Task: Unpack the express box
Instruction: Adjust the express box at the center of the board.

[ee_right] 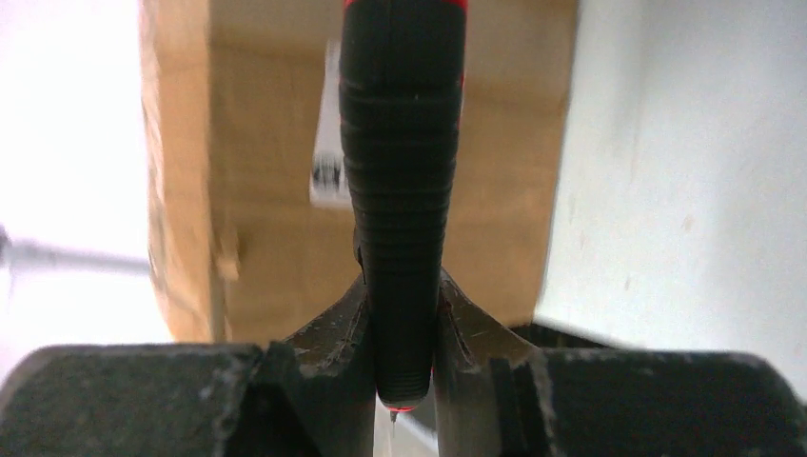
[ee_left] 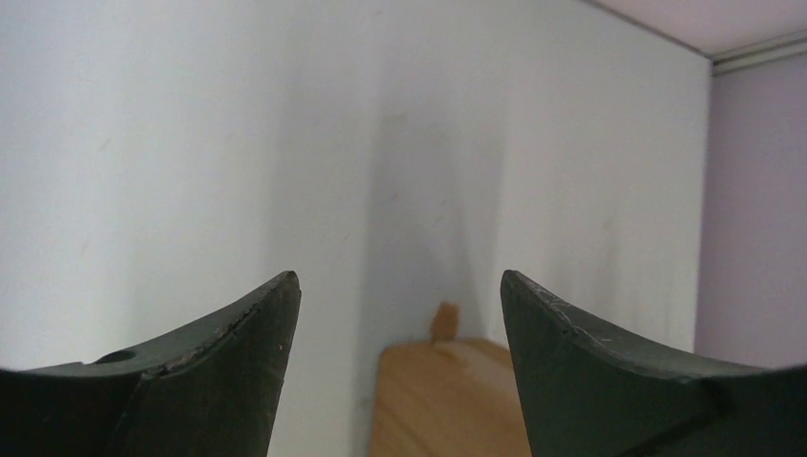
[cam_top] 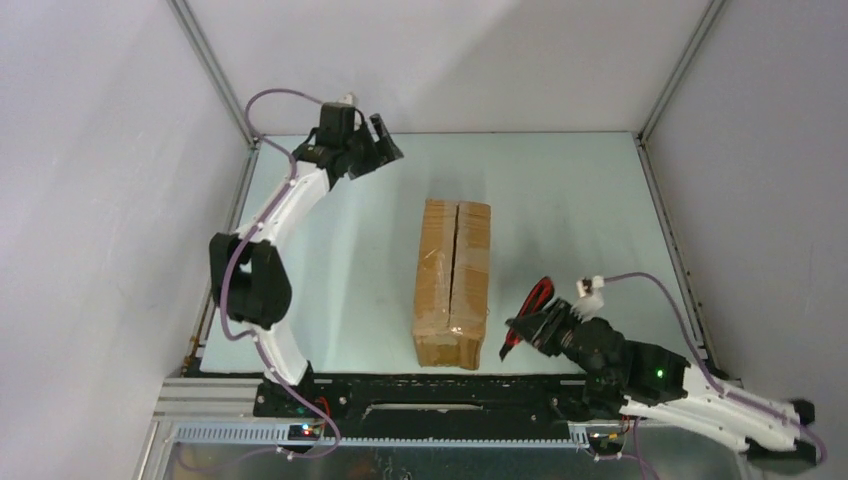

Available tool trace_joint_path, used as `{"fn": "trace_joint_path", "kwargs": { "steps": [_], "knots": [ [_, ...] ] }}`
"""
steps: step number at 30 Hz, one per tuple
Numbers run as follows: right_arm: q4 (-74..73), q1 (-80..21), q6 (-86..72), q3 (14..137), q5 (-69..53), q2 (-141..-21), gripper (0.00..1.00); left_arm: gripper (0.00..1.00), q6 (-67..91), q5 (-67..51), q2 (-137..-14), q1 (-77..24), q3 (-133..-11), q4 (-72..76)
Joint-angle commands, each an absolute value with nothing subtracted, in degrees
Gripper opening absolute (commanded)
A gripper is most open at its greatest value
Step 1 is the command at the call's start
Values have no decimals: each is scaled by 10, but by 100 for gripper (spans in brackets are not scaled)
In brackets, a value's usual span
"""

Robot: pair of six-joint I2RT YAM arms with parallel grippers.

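The express box is an oblong brown carton lying lengthwise mid-table, its taped top flaps closed along a centre seam. My left gripper hangs raised near the back, just left of centre, open and holding nothing. In the left wrist view the left gripper stands wide apart, and a blurred end of the box shows below. My right gripper sits just right of the box's near end, shut on a red-and-black utility knife. In the right wrist view the knife handle runs up between the fingers of the right gripper, in front of the box's side and its white label.
White enclosure walls close in the table on the left, back and right. The black base rail runs along the near edge, just below the box's near end.
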State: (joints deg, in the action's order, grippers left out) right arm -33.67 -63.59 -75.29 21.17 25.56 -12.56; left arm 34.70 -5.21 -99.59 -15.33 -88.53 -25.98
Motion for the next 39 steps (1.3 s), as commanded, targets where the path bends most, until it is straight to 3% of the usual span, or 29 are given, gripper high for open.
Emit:
{"fn": "trace_joint_path", "kwargs": {
  "steps": [1,8,11,14,16,17,19,25,34,39],
  "knots": [
    [-374,-813,-864,239,344,-148,0,80,307,-167,-1093,-167,-1001,-269],
    [-451,-1058,-1054,300,535,-257,0,75,326,-233,-1227,-202,-1105,-245],
    [-484,-1166,-1115,323,672,-292,0,72,348,-240,-1260,-203,-1124,-227],
    [-431,-1216,-917,377,764,-326,0,70,345,-245,-1283,-207,-1147,-238],
    [-295,-1224,-678,386,755,-322,0,69,343,-249,-1288,-210,-1148,-236],
    [-152,-1224,-524,374,721,-316,0,69,342,-251,-1290,-212,-1147,-235],
    [-65,-1219,-391,355,657,-311,0,69,340,-254,-1294,-214,-1149,-235],
    [-94,-1158,-377,365,584,-399,0,67,339,-266,-1303,-216,-1159,-241],
    [70,-1057,-308,315,553,-507,0,68,345,-333,-1327,-219,-1196,-249],
    [13,-1028,-368,274,592,-492,0,56,346,-359,-1314,-221,-1157,-223]
  ]
}}
